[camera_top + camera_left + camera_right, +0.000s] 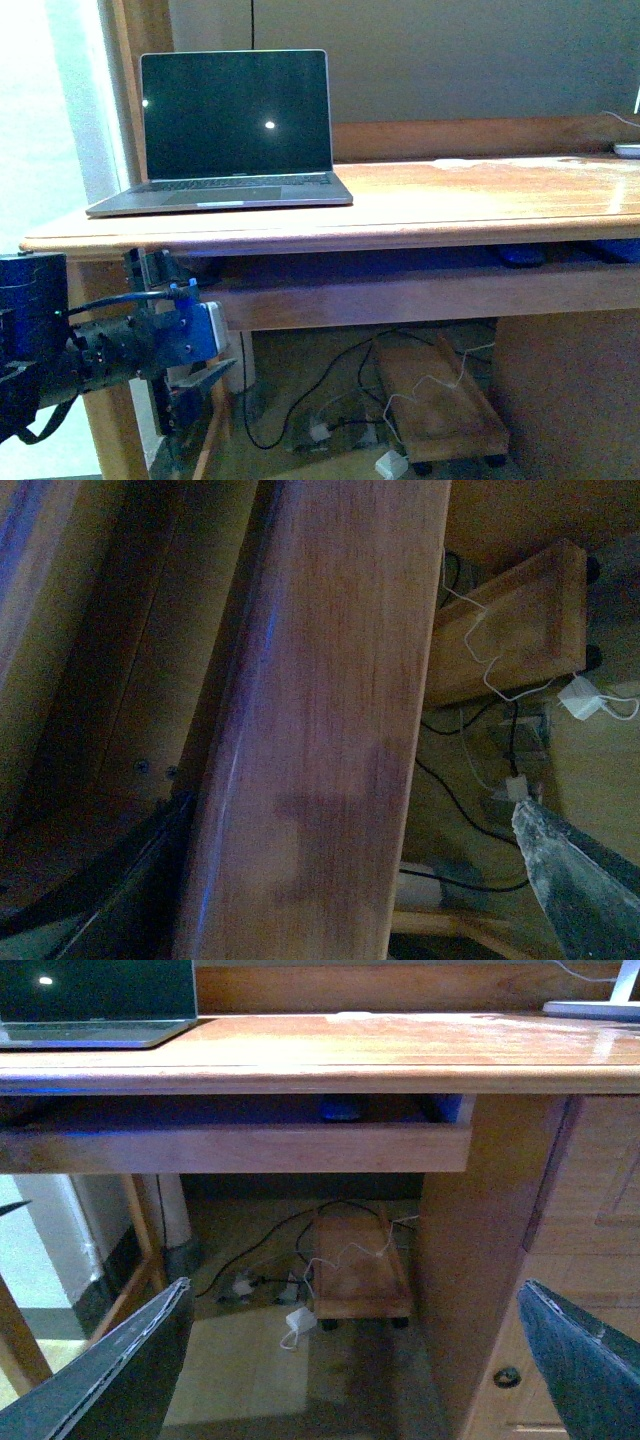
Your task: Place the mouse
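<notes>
The mouse (522, 256) is a small dark oval lying in the pull-out tray (400, 295) under the desktop, toward its right end. The right wrist view finds the mouse (340, 1111) behind the tray's front board (230, 1148). My left gripper (185, 322) hangs open at the tray's left end, below the desk edge. In the left wrist view that gripper (370, 820) has the wooden front board (320, 730) running between its fingers (580, 880). My right gripper (350, 1305) is open and empty, low in front of the desk, well short of the mouse.
An open laptop (235, 130) stands on the desktop (480, 195) at the left. A white object (628, 150) lies at the far right. Under the desk are a wheeled wooden stand (440, 400) and cables (290, 1290). A cabinet door (560, 1260) closes the right side.
</notes>
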### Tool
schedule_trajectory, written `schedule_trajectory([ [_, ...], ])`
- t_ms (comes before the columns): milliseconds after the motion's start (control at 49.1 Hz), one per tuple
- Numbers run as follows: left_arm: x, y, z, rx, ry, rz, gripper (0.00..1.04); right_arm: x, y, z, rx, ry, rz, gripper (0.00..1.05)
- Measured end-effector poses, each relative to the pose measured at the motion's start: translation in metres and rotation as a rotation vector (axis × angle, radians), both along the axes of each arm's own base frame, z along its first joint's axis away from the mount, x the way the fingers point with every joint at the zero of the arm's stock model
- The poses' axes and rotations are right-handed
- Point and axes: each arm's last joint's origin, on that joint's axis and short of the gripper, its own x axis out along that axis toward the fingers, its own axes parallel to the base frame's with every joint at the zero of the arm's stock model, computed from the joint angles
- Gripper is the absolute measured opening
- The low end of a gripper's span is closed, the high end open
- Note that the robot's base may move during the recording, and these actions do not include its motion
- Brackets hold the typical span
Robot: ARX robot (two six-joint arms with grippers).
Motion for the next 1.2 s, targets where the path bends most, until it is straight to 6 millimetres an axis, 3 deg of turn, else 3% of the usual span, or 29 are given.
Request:
schedule_trajectory([
  [143, 0.001, -0.009, -0.002, -0.016, 0.06, 0.014, 0.97, 0.0, 0.0, 0.0, 0.0, 0.0, 0.0, 0.97],
  [408, -0.027, -0.012, 0.025, 0.039, 0.461, 0.05, 0.97, 0.0, 0.0, 0.0, 0.0, 0.0, 0.0, 0.97],
  [591, -0.065, -0.014, 0.041, -0.014, 0.641, 0.009, 0.97, 0.0, 0.0, 0.0, 0.0, 0.0, 0.0, 0.97],
  [734, -0.109, -0.03, 0.057, -0.114, 0.799, -0.031, 0.97, 0.0, 0.0, 0.0, 0.0, 0.0, 0.0, 0.97],
  [836, -0.129, -0.037, 0.066, -0.175, 0.885, -0.029, 0.97, 0.0, 0.0, 0.0, 0.0, 0.0, 0.0, 0.97],
  [1039, -0.151, -0.048, 0.082, -0.314, 0.947, 0.034, 0.97, 0.0, 0.0, 0.0, 0.0, 0.0, 0.0, 0.97],
  [1202, -0.157, -0.05, 0.129, -0.579, 0.847, 0.17, 0.97, 0.0, 0.0, 0.0, 0.0, 0.0, 0.0, 0.97],
])
